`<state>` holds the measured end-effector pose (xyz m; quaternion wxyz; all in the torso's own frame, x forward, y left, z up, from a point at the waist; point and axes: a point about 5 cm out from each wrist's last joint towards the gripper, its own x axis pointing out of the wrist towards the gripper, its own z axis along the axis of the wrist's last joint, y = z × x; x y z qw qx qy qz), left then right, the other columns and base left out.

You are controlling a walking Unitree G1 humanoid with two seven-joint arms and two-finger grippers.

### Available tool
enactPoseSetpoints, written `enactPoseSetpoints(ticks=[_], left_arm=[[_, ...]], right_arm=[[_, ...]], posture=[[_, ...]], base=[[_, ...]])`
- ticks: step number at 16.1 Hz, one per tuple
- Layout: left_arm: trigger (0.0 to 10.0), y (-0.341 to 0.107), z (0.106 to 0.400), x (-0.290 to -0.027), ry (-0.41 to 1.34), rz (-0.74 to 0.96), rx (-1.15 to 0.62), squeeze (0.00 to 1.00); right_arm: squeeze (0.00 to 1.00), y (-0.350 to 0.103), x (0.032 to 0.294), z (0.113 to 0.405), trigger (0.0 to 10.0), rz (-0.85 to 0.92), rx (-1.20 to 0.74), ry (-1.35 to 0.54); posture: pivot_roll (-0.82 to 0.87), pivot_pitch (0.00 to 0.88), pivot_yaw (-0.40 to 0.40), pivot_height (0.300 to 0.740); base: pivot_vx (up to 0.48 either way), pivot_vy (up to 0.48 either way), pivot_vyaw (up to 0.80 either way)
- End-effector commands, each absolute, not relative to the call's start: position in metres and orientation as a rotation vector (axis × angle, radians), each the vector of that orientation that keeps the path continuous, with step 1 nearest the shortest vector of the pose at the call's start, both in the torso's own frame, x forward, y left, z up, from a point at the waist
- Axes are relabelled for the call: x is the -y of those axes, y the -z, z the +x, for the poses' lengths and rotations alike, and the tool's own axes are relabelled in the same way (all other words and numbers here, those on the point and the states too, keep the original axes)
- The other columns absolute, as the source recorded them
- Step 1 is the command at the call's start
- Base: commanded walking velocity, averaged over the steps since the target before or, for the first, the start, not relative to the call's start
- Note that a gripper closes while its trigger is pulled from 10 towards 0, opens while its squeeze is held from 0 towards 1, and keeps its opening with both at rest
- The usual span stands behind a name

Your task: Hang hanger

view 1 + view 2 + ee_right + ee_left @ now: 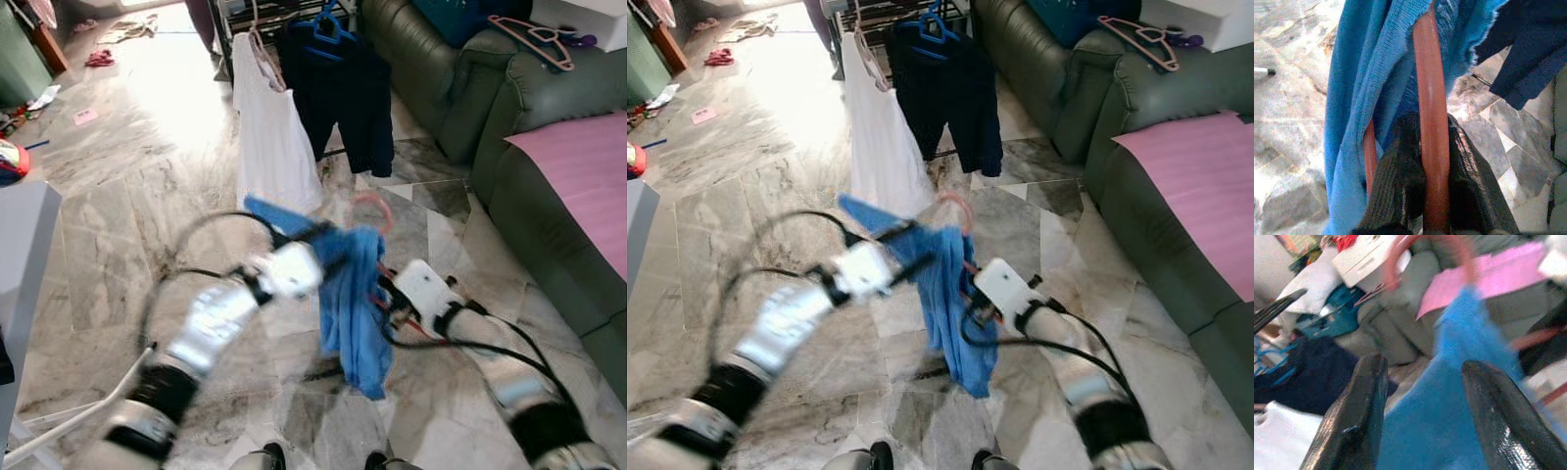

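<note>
A blue shirt (pixel 353 313) hangs on a salmon-red hanger whose hook (pixel 377 204) sticks up above it, held in the air over the marble floor. My right gripper (pixel 1432 129) is shut on the hanger's red bar (pixel 1430 88), under the cloth, at the shirt's right side (pixel 390 294). My left gripper (pixel 328 240) is at the shirt's upper left, its fingers (pixel 1361 401) apart with blue cloth (pixel 1440 421) between them. A corner of the shirt trails off to the left past that gripper. The eye views are blurred.
Ahead stands a drying rack with a white garment (pixel 269 127) and a navy garment (pixel 348 88) on a blue hanger (pixel 328 29). A green sofa (pixel 490 108) with a pink cover (pixel 588 166) and a pink hanger (pixel 534 37) runs along the right. A white unit (pixel 24 255) is at left.
</note>
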<state>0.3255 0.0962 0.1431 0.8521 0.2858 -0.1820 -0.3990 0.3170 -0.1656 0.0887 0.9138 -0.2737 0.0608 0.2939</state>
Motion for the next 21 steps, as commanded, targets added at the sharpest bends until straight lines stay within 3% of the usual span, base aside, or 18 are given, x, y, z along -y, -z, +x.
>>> enactPoseSetpoints(ticks=[1,7,13,20,21], left_arm=[[10.0,-0.139,0.326,-0.104,0.85,0.647,0.359,1.0],[10.0,-0.127,0.327,-0.124,0.898,0.801,0.311,1.0],[10.0,-0.121,0.326,-0.128,0.988,0.863,0.27,1.0],[10.0,-0.094,0.324,-0.143,1.172,0.947,-0.032,0.98],[10.0,-0.094,0.326,-0.144,1.167,0.949,-0.05,0.11]], right_arm=[[0.0,-0.096,0.161,0.312,10.0,-0.56,-0.072,-0.679],[0.0,-0.106,0.191,0.294,10.0,-0.657,-0.136,-0.87],[0.0,-0.107,0.202,0.289,10.0,-0.774,-0.179,-0.941],[0.0,-0.113,0.195,0.292,10.0,-0.907,-0.134,-0.963],[0.0,-0.113,0.195,0.292,10.0,-0.913,-0.133,-0.961]], posture=[[0.03,0.188,0.067,0.74],[0.02,0.193,0.062,0.74],[0.02,0.195,0.069,0.74],[0.02,0.194,0.074,0.74],[0.02,0.194,0.075,0.74]], base=[[0.0,0.0,0.0],[0.0,0.0,0.0],[0.0,0.0,0.0],[0.0,0.0,0.0],[0.0,0.0,0.0]])
